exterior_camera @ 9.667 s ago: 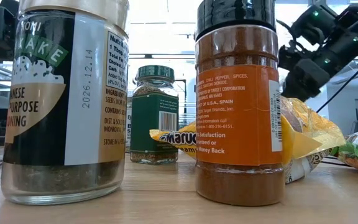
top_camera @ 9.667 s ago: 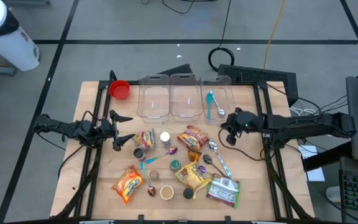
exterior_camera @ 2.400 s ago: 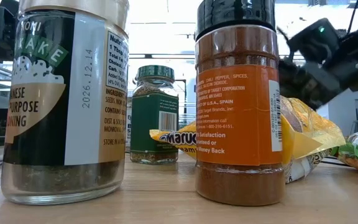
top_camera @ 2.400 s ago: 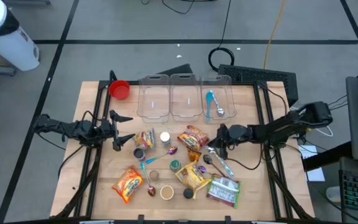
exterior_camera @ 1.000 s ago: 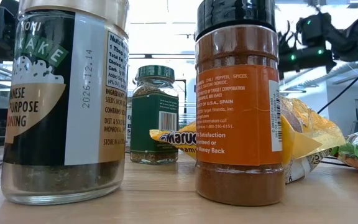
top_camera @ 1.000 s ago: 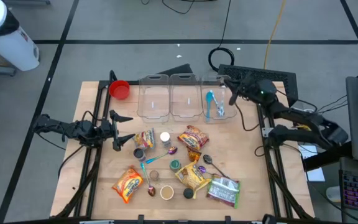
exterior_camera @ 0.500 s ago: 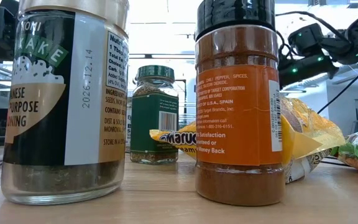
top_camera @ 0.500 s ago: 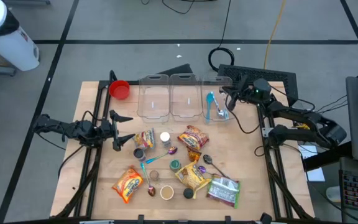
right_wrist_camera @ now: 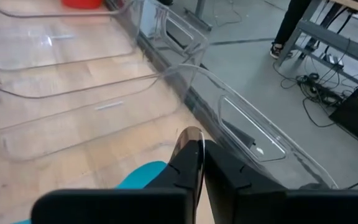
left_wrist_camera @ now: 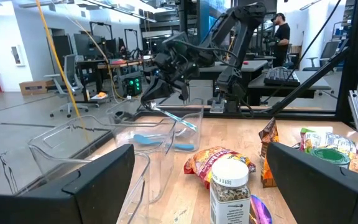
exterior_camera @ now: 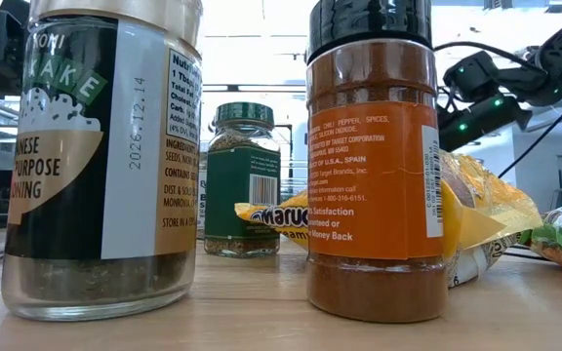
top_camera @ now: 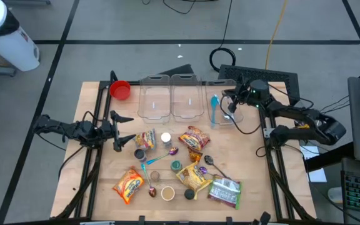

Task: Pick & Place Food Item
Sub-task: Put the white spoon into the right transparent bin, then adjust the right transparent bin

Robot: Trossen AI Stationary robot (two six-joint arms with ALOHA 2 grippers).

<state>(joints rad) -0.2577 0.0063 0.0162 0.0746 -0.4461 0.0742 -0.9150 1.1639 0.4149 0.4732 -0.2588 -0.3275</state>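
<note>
The right hand (top_camera: 230,107) pinches a shiny metal, blue-handled spoon (right_wrist_camera: 190,144) over the bin (top_camera: 230,119).

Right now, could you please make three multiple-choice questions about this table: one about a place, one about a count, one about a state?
1. Where is the right gripper?
A. over the rightmost clear bin
B. over the red bowl
C. beside the snack bags

2. How many clear bins stand in a row?
A. two
B. three
C. five

3. What is the right gripper doing?
A. hanging open and empty
B. shut on a spoon
C. holding a jar

Answers:
1 A, it hangs above the rightmost clear bin.
2 B, three bins stand side by side.
3 B, its jaws pinch the spoon handle.
</note>
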